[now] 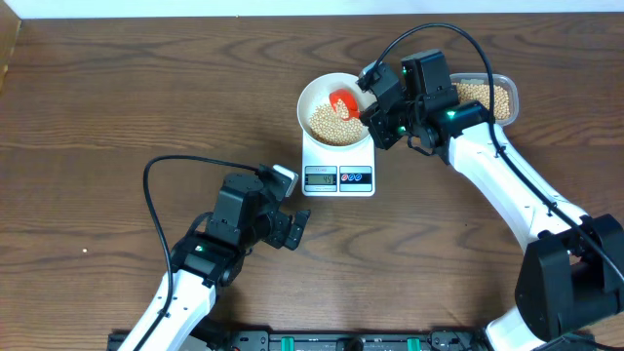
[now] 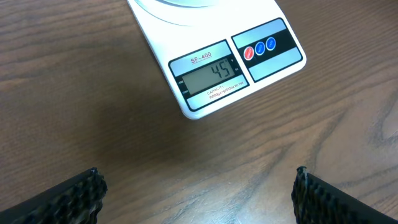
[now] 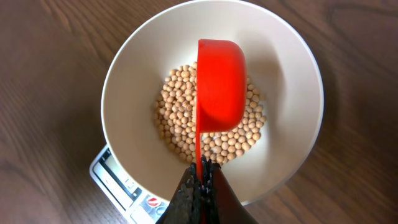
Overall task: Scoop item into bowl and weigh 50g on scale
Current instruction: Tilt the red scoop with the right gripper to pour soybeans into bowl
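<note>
Scale (image 2: 219, 70) marked SF-400; display reads 45. Right hand (image 3: 200, 182) pinches red scoop (image 3: 221, 81) handle, cup tipped over beans (image 3: 176, 112) in bowl (image 3: 292, 68). Left hand (image 2: 199, 194) gapes wide, holding nothing.

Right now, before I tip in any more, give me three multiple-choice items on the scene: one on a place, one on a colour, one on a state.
1. The bowl sits: A on the scale; B left of the scale; C in front of the scale.
2. The scoop in the right gripper is: A blue; B red; C green.
3. The display reads: A 45; B 50; C 0.
Answers: 1 A, the bowl covers the scale's platform. 2 B, its cup shows red over the beans. 3 A, the left wrist view shows 45.
</note>
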